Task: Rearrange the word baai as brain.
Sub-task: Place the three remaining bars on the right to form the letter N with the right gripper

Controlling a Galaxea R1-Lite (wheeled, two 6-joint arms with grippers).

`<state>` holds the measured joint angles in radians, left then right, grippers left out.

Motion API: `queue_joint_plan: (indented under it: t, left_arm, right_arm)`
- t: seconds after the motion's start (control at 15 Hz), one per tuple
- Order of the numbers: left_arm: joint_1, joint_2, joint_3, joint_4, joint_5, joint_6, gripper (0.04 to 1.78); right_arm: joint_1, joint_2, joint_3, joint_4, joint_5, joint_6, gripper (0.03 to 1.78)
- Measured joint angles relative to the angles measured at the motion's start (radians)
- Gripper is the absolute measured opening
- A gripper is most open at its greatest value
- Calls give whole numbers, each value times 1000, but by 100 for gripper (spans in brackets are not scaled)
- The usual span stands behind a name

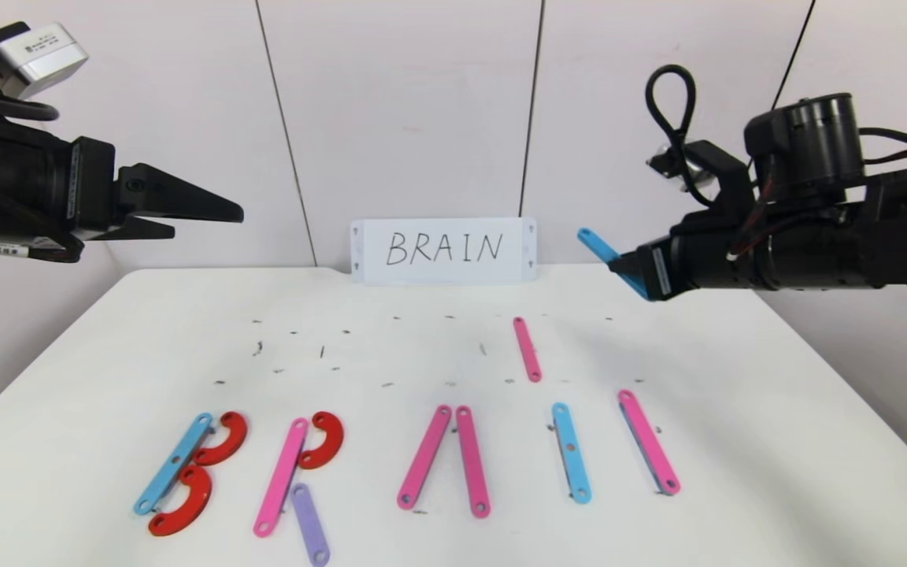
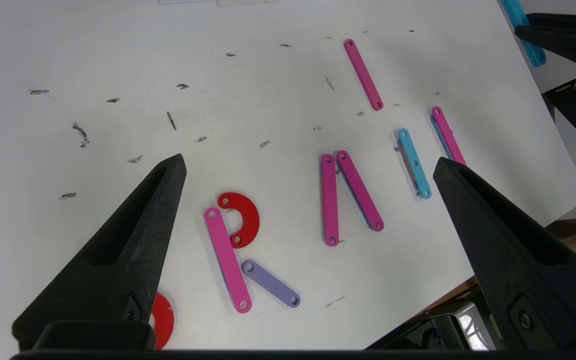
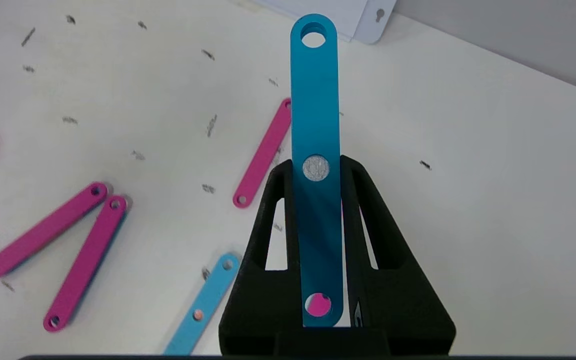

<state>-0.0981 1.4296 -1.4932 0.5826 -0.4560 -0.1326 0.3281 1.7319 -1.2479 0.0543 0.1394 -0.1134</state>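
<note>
B, R and I are laid out on the surface (image 1: 737,394); A lacks its crossbar, N incomplete. A blue bar (image 3: 315,165) is clamped in the raised right end effector (image 1: 619,264); left end effector (image 1: 209,216) is parked, spread wide.

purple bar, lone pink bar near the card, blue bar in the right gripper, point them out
purple bar (image 1: 310,525), head view, mid-length
lone pink bar (image 1: 527,349), head view, mid-length
blue bar (image 3: 315,115), right wrist view, upper half

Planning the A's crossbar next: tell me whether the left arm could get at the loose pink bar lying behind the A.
Probably yes: the left gripper is open and empty, and the loose pink bar lies alone with nothing over it, though well across the table.
</note>
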Motion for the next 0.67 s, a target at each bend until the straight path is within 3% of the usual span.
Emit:
queue_joint_plan:
  t: [0.27, 0.53, 0.67]
  left_arm:
    - [0, 0, 4, 0, 0, 1, 173]
    - [0, 2, 14, 0, 0, 27, 173]
    - [0, 2, 15, 0, -1, 28, 173]
  right_arm:
    - [-102, -61, 163, -8, 90, -119, 27]
    - [-211, -77, 320, -6, 218, -319, 27]
    - [-228, -66, 390, -13, 224, -355, 27]
